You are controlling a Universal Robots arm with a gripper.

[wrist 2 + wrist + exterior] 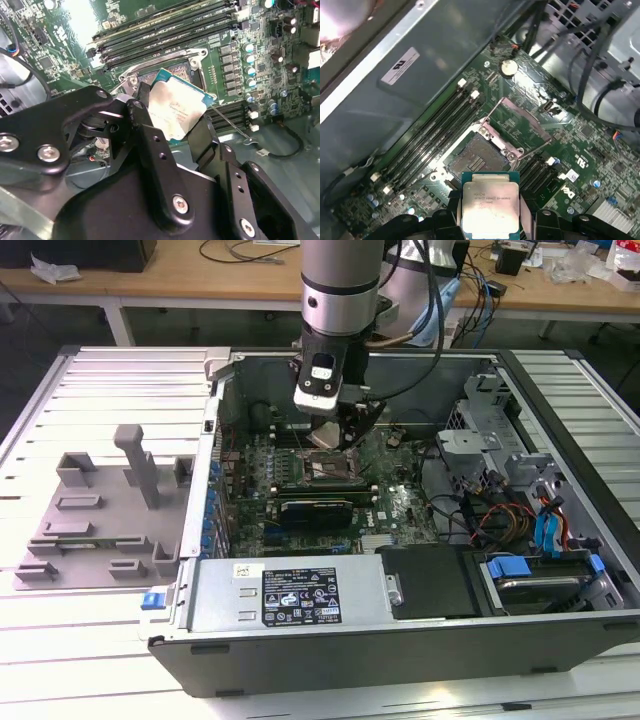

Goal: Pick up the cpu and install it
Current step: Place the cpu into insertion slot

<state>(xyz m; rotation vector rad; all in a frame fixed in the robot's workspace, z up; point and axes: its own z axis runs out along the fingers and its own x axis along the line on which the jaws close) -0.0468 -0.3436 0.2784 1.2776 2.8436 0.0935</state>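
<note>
The gripper [172, 120] is closed on the cpu [490, 205], pinching two of its sides; the pick-up is done; the cpu hangs just above the open socket [477, 159] on the green board [580, 145], not yet in it.

Gripper [170, 121] covers two edges of cpu [176, 107]

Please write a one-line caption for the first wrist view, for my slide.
The gripper holds the cpu close to the open socket on the motherboard.
</note>
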